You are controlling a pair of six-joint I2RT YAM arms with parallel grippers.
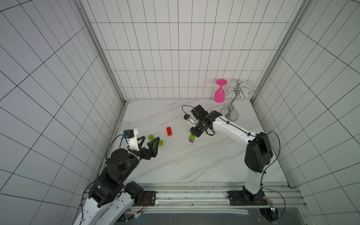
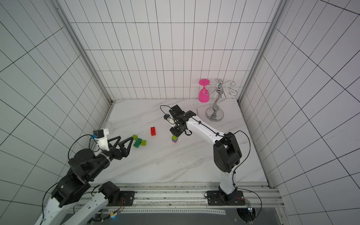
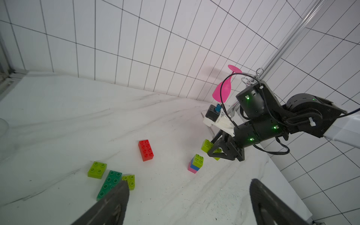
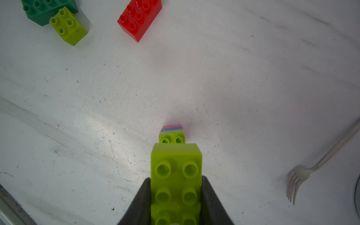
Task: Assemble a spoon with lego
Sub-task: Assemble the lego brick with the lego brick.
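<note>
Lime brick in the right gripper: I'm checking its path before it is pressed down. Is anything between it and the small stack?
Nothing visible. The lime brick, clamped in the right gripper, hangs close by the stack, whose top studs are bare. The red brick and fork lie well aside.

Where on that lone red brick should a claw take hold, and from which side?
Across its two long side walls, near the middle, coming straight down from above. The red brick lies flat, studs up, apart from the other bricks, so both long walls are free. They are flat and parallel, and its width is the shorter span to close on.
</note>
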